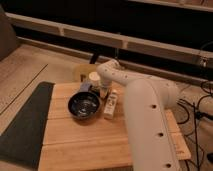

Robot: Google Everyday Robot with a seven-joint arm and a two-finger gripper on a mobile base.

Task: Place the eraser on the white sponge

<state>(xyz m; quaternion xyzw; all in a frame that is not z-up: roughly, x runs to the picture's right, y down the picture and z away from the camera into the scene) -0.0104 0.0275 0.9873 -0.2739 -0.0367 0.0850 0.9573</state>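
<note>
My gripper hangs from the white arm at the far side of the wooden table, just behind and right of a dark bowl. A white oblong block with dark markings, probably the white sponge, lies right of the bowl, just in front of the gripper. I cannot make out the eraser as a separate thing; the gripper's tip covers the spot where it comes down.
A pale cup-like cylinder stands at the table's far edge, left of the gripper. Something bluish sits behind the bowl. A dark mat lies along the table's left side. Cables trail at the right.
</note>
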